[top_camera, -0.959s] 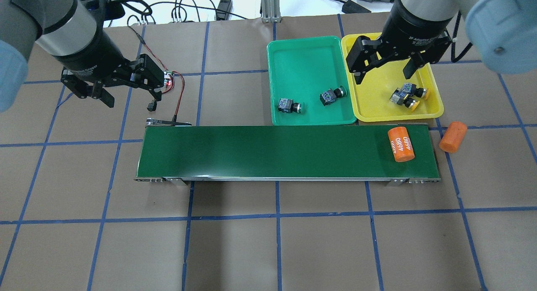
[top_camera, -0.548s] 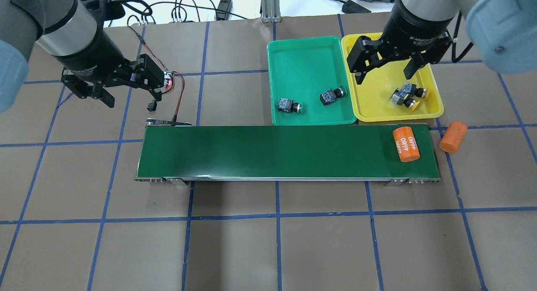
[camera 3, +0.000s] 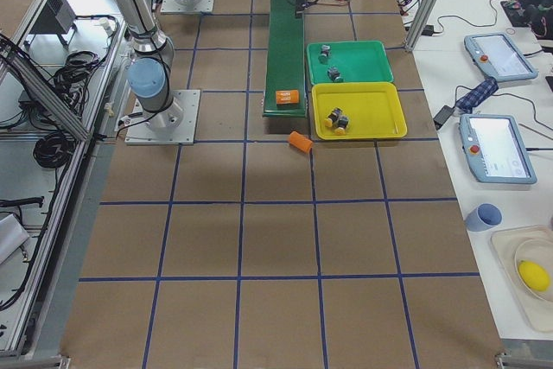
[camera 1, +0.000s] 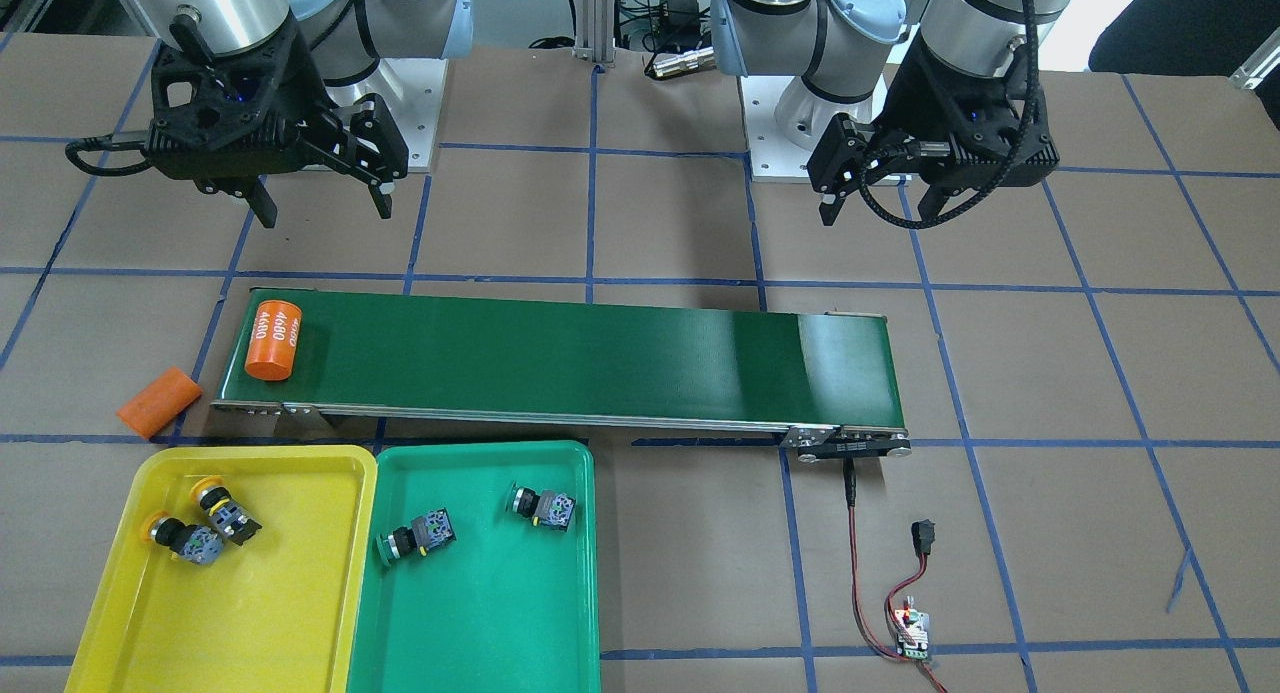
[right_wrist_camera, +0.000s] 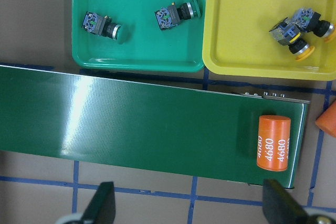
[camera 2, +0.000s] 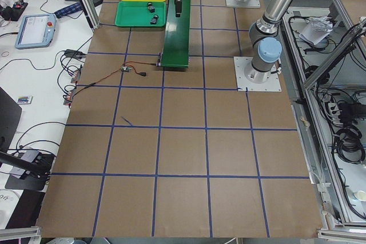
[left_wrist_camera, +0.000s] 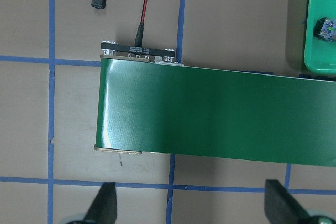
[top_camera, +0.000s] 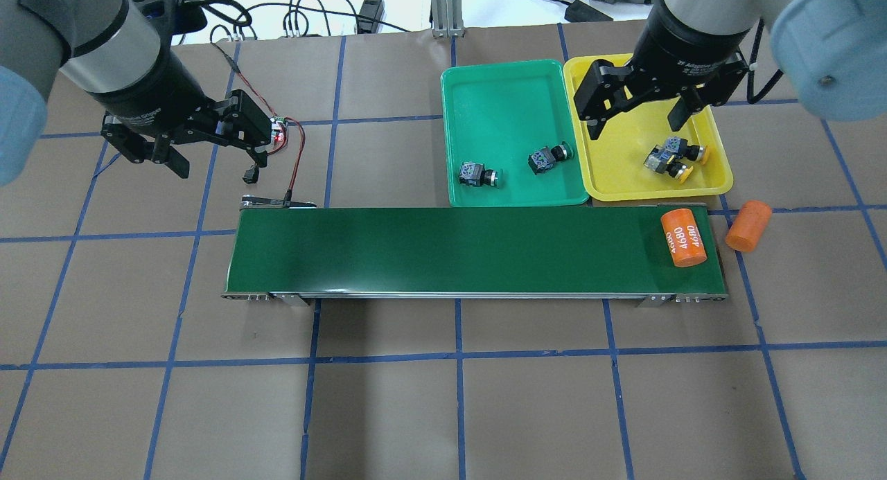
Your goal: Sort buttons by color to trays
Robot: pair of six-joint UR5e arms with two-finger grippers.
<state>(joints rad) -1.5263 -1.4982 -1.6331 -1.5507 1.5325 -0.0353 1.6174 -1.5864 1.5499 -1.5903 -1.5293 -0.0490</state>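
1. Two trays sit side by side in the upper right of the overhead view with their rims meeting. The green tray (top_camera: pixel 513 85) is on the left and the yellow tray (top_camera: pixel 624 179) on the right.
2. Between them they hold four pieces to sort, two with green caps and two with yellow. Each pair lies in the tray of its own colour.
3. The left green button (top_camera: pixel 477 174) lies on its side near the green tray's lower edge. Its long axis runs nearly level across the frame, with the cap to the right and a touch downward.
4. The right green button (top_camera: pixel 549 157) also lies on its side, near the first but not touching it. Its cap points right and slightly up, toward the yellow tray.
5. The upper yellow button (top_camera: pixel 675 149) and the lower yellow button (top_camera: pixel 665 165) lie touching in the lower right part of the yellow tray. They are nearly parallel, with both caps to the right and slightly downward.
6. One conveyor belt (top_camera: pixel 450 251) runs left to right just below the trays.
7. There are two orange cylinders. The marked cylinder (top_camera: pixel 683 237), printed 4680, lies at the belt's right end with its long axis across the belt's width. The plain cylinder (top_camera: pixel 748 226) lies on the surface (top_camera: pixel 443 397) just off that same end.
8. The left gripper (top_camera: pixel 218 163) hangs in the upper left of the overhead view, above the belt's left part. Its jaws are spread wide and hold nothing.
9. The right gripper (top_camera: pixel 634 127) hovers over the belt's right part — jaws released wide and empty, clear of both yellow buttons.
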